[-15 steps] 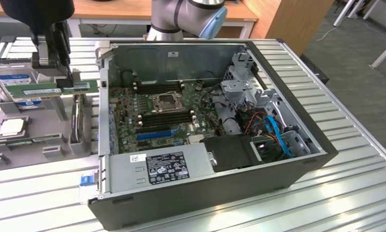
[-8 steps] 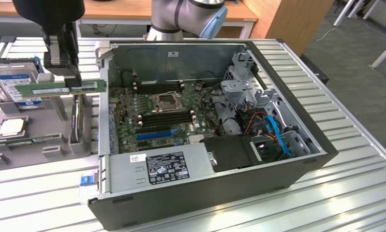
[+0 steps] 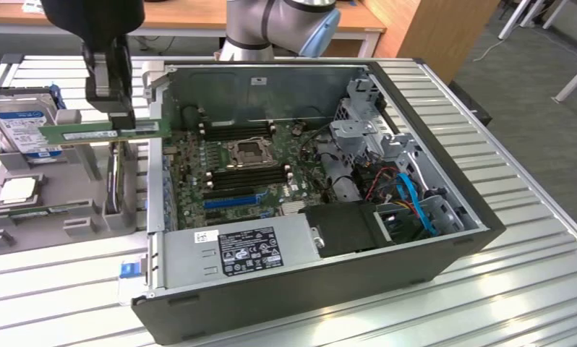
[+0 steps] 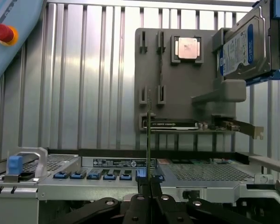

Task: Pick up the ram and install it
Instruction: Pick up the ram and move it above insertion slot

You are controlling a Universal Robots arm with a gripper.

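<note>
The gripper (image 3: 115, 124) is clamping narrowly on one ram (image 3: 86, 134) stick, holding it level in the air. The stick is hanging over the grey parts tray (image 3: 77, 184), at the exterior view's left of the one open computer case (image 3: 443, 166). In the wrist view the ram (image 4: 149, 140) is standing edge-on between the fingers. The tray is carrying one hard drive (image 3: 23, 126), one processor (image 3: 19, 189) and one expansion card (image 4: 177, 125).

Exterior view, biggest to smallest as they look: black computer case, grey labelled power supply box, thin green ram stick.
1. black computer case
2. grey labelled power supply box
3. thin green ram stick, clearly smallest
</note>
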